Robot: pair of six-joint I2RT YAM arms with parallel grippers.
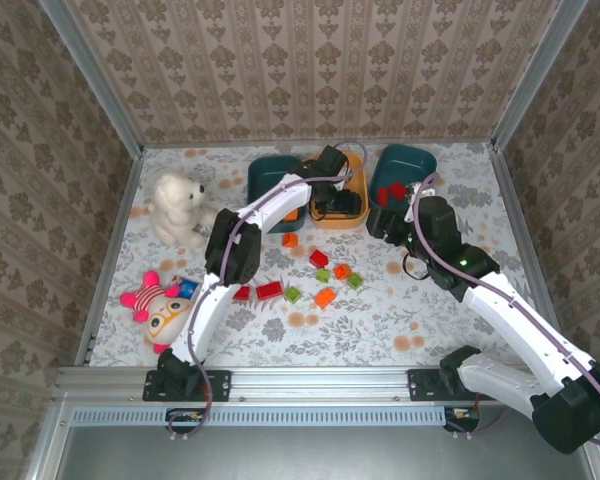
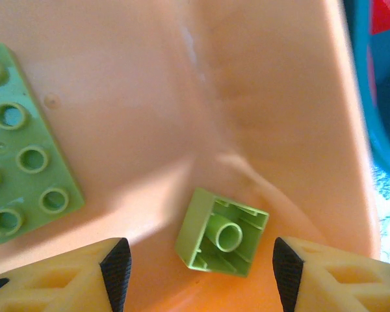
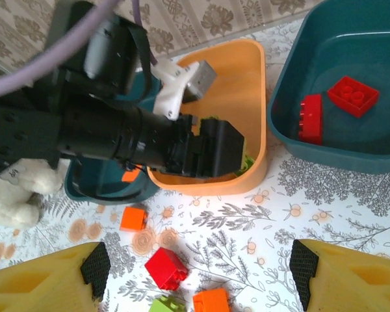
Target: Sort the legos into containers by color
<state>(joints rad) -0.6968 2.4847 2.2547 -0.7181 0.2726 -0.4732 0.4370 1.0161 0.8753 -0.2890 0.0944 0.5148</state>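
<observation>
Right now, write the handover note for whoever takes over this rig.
Left hand: open over the orange bin. A green brick lies ungripped on the bin floor, near a green plate.
Right hand: open and empty above the table.
Done: two red bricks are in the right teal bin, and greens are in the orange bin.
Left: loose bricks in red, orange and green lie mid-table and need sorting.

The left hand (image 2: 201, 270) stands with jaws apart inside the orange bin (image 2: 182, 97). A small green brick (image 2: 222, 233) lies underside-up between them, touching neither. A longer green brick (image 2: 23, 162) lies left. A teal bin (image 2: 383, 123) borders the right.
</observation>
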